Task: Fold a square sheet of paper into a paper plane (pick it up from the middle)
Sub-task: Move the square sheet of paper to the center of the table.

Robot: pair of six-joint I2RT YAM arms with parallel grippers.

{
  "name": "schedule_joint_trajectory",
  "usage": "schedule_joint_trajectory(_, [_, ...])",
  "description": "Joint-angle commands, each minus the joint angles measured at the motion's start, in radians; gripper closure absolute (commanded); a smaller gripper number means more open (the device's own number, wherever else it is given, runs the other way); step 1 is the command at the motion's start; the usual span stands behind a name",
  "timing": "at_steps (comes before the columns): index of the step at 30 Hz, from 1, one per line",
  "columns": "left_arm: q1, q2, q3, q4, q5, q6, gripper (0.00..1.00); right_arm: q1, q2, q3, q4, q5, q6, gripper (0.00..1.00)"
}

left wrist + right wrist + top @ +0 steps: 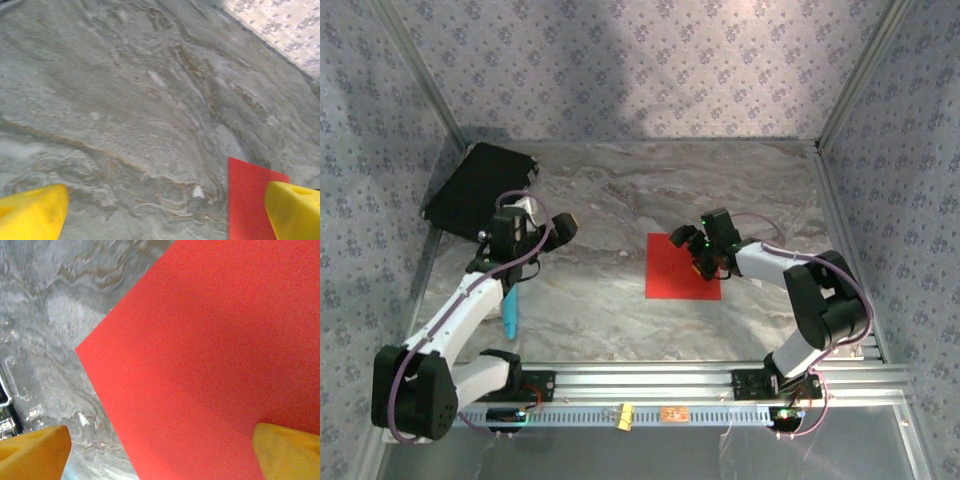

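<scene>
**Flat red sheet, wide tool off-centre: slip or crumple is the danger**

The grey marbled counter (600, 300) is hard and smooth, so a thin thing lying on it gives a finger no lip to get under. The black rectangular case (478, 187) sits at the far left corner, well apart from the work, and looks unlikely to interfere. The square sheet of bright red paper (682, 267) lies flat and unfolded right of centre, in front of the right arm. The right tool (160, 452) hangs over it with its jaws spread wide and nothing held. In its wrist view one yellow finger (287, 452) is above the red and the other above bare counter, so it seems to straddle an edge, not the middle. Closing there would likely skid the paper sideways, buckle it, or crease it off-line, spoiling the later folds. The left tool (162, 212) is equally wide and empty, well to the left, too far to pin the sheet if it slides.
</scene>
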Motion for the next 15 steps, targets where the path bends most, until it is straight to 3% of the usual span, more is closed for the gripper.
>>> schedule_joint_trajectory(1, [-0.013,0.043,0.071,-0.049,0.108,0.043,0.00,0.011,0.006,0.069,-0.104,0.000,-0.029,0.04])
schedule_joint_trajectory(4, [-0.050,0.092,0.107,-0.072,0.123,0.066,0.00,-0.012,-0.006,0.138,-0.216,0.015,-0.165,0.03])
schedule_joint_trajectory(7, [-0.102,0.160,0.151,-0.090,0.100,0.058,0.00,-0.052,0.017,0.162,-0.249,-0.059,-0.279,0.04])
schedule_joint_trajectory(15, [-0.168,0.263,0.194,-0.031,0.067,0.012,0.00,-0.061,0.071,0.134,-0.270,-0.139,-0.366,0.12])
